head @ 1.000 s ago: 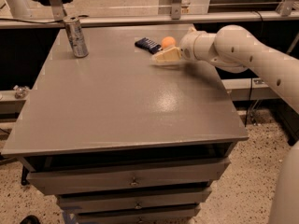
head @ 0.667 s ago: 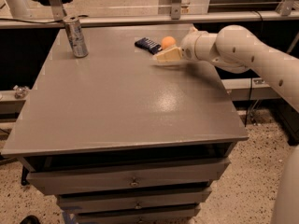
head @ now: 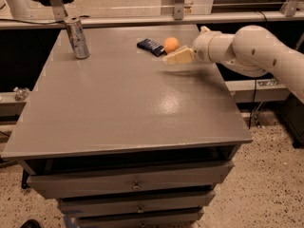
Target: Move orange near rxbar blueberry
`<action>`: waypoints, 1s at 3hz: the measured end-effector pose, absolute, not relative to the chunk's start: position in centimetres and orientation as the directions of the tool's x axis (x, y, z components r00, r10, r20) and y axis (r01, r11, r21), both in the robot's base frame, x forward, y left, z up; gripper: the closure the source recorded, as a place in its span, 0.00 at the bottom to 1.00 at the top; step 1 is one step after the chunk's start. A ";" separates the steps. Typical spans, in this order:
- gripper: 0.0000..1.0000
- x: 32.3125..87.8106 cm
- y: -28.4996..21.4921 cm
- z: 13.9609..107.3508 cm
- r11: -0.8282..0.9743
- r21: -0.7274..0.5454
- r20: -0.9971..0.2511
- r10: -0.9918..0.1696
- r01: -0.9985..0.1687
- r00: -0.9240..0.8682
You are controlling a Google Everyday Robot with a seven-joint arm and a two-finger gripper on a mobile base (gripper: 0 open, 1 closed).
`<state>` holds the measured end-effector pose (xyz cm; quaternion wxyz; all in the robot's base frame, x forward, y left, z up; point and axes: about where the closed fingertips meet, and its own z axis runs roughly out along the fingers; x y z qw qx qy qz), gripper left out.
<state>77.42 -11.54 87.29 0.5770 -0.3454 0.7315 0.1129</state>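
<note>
Tabletop lot, listed left to right. Silver can (head: pixel 77 37): upright metal cylinder with a dull sheen, far left corner, well apart from the rest and unmoved. Table (head: pixel 118 108): flat grey top of matte laminate with a soft glare patch right of centre; grey drawers (head: pixel 135 184) with small knobs below. Rxbar blueberry (head: pixel 151 45): flat rectangular bar in a dark navy wrapper, lying at the far edge, unmoved. Orange (head: pixel 171 44): small smooth sphere, bright orange, resting on the table just beside the bar's right end; its place has barely changed over the last second. Gripper (head: pixel 170 59): pale beige wedge, low over the table just in front of the orange, shifted slightly rightward from a second ago; the orange looks free of it, though whether the pincer is wide or narrow cannot be told. Arm (head: pixel 247 49): glossy white rounded shell, entering from the right. Judgement: the orange appears delivered, the placement step essentially done.
</note>
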 end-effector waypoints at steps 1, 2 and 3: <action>0.00 73.8 -13.4 89.1 0.721 -0.243 -0.927 -0.371 -0.649 -0.065; 0.00 69.8 -15.1 90.7 0.679 -0.252 -0.930 -0.367 -0.690 -0.022; 0.00 65.6 -16.2 91.3 0.594 -0.255 -0.925 -0.380 -0.763 0.013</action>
